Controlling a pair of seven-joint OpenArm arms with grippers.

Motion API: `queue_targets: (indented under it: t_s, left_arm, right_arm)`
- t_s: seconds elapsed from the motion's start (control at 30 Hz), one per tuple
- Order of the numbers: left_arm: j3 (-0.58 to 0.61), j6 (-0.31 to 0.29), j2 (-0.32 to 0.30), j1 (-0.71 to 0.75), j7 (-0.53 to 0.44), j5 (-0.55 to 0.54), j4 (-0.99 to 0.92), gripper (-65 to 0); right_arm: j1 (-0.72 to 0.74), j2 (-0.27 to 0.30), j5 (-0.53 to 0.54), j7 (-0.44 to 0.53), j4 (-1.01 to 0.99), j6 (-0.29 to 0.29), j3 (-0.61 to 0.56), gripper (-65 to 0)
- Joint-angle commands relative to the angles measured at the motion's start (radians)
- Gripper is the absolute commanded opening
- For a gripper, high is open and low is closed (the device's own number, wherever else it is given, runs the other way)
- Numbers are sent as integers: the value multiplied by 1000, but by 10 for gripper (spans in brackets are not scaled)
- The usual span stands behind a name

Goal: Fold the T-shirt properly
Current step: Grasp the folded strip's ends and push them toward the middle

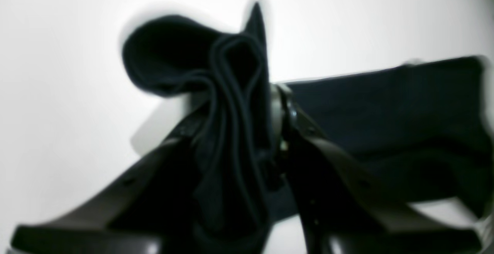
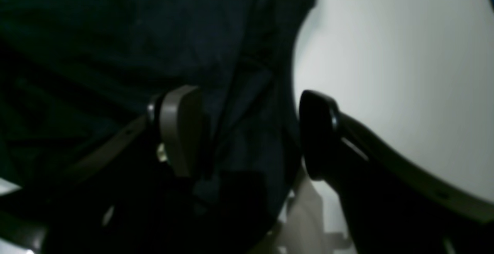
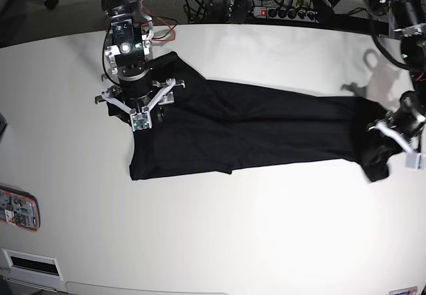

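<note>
The T-shirt (image 3: 246, 132) lies stretched across the white table (image 3: 219, 242), its far end apparently bunched between the clamped jaws of the left gripper (image 1: 239, 103) for folding over, while the right gripper (image 2: 251, 130) straddles the near edge with jaws spread, gripping nothing.

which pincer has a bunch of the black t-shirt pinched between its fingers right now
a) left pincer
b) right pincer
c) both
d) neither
a) In the left wrist view the left pincer is shut on a bunched fold of the T-shirt, while the right pincer stands wide open over flat cloth near the shirt's other end.
</note>
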Motion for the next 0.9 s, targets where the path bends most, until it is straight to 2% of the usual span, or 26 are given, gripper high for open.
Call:
queue_targets:
  t_s: [0.0,0.13,0.23,0.27,0.4,0.43,0.57,0.7,0.8,0.87]
  left_arm:
    - [-9,8,9,-12,-8,-10,27,-527]
    - [13,8,119,-47,-2,33,25,-527]
    - [84,8,162,-57,-6,145,27,-516]
    - [114,8,164,-57,-6,174,27,-483]
    - [262,-10,144,-60,-8,239,30,-269]
    - [294,-32,124,-60,-8,239,36,-251]
    - [369,-67,107,-81,-11,243,54,-305]
    - [361,-65,109,-93,-9,246,65,-300]
    - [334,-65,102,-89,-9,246,83,-302]
    - [281,-65,102,-66,-9,246,111,-306]
  right_arm:
    - [7,4,-5,23,20,-7,1,-272]
    - [9,4,-6,23,20,-7,1,-272]
    - [3,6,-6,25,20,-7,1,-271]
    - [3,6,-6,26,20,-7,3,-271]
    - [3,7,-5,26,20,-7,4,-266]
    - [3,7,-5,26,20,-7,4,-256]
    - [3,7,2,26,20,-7,9,-212]
    - [32,7,18,25,14,-7,16,-204]
    - [69,7,107,18,14,-5,67,-206]
    - [81,7,210,17,14,-5,130,-206]
